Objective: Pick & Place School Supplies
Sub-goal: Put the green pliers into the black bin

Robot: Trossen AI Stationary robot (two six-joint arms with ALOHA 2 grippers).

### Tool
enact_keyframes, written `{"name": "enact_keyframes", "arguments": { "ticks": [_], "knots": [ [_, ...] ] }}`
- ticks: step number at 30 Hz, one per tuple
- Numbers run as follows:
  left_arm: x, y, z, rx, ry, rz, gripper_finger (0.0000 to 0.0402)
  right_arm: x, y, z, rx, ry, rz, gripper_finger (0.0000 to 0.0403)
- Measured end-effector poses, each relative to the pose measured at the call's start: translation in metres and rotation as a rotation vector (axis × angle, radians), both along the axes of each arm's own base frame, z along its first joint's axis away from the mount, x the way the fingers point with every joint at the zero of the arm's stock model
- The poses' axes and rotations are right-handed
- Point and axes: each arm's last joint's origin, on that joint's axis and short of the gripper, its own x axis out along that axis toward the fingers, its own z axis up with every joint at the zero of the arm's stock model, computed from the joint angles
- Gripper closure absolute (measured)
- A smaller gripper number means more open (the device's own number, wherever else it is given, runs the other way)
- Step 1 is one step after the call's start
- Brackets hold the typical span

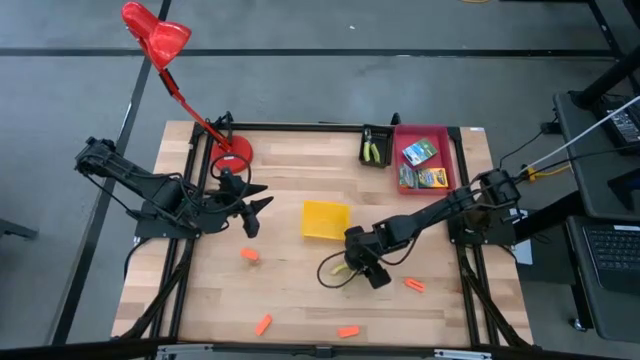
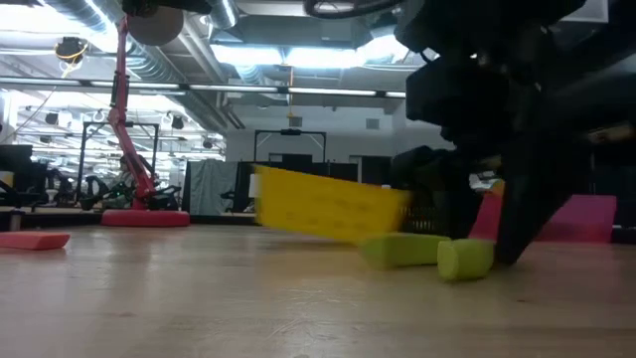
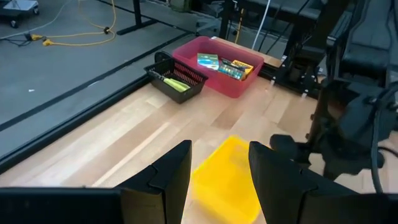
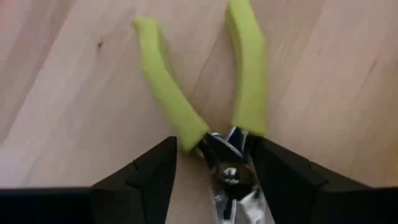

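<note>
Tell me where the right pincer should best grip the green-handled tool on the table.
Probably at the metal pivot, from straight above. The tool lies flat with its handles splayed apart; the pivot is the narrowest part, and the right pincer already straddles it, jaws open.

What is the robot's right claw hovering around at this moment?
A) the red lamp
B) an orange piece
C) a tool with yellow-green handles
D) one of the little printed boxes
C: in the right wrist view the right gripper has its open fingers on either side of the metal head of the yellow-green-handled tool, which lies on the table.
</note>
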Motion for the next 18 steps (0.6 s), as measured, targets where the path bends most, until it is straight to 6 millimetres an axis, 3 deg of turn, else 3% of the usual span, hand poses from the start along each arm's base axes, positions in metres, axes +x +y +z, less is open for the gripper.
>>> {"name": "enact_keyframes", "arguments": {
  "ticks": [9,18],
  "knots": [
    [0.001,-0.001,0.002,-0.019,-0.03,0.004,0.0242,0.0,0.002,-0.005,-0.051,0.009,-0.065,0.0236],
    [0.001,-0.001,0.002,-0.018,-0.029,0.004,0.0242,-0.009,0.02,-0.003,-0.073,0.011,-0.147,0.0285]
  ]
}}
